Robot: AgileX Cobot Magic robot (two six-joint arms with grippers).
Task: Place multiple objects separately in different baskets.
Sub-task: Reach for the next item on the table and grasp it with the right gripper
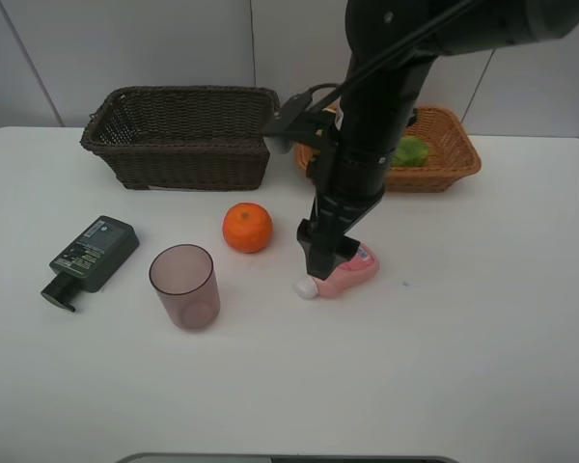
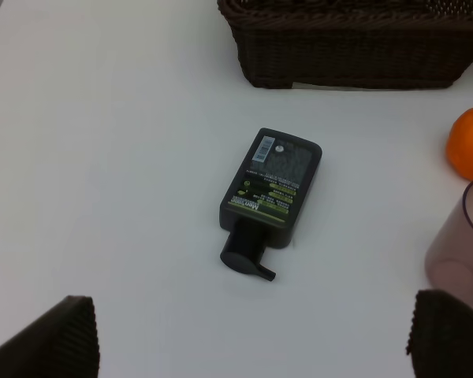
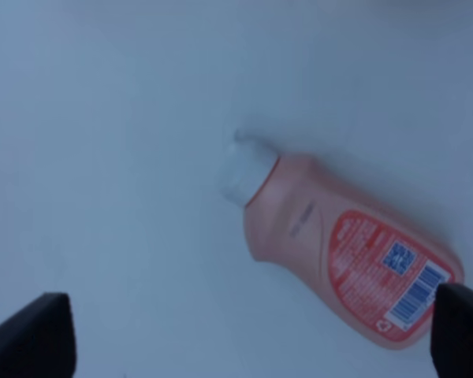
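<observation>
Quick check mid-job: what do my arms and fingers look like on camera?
The right arm is glossy black with rounded links, a thin black cable looping to a camera at the wrist. Left fingers are dark and ribbed; right fingers dark, blurred. The left arm itself is unseen.

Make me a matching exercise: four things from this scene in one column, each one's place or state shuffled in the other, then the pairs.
1. orange
2. mauve cup
3. pink bottle
4. green fruit

a. inside the tan basket
b. lying on its side
c. standing upright, mouth up
d. just in front of the dark basket, near its right end

Pairs: 1-d, 2-c, 3-b, 4-a
</observation>
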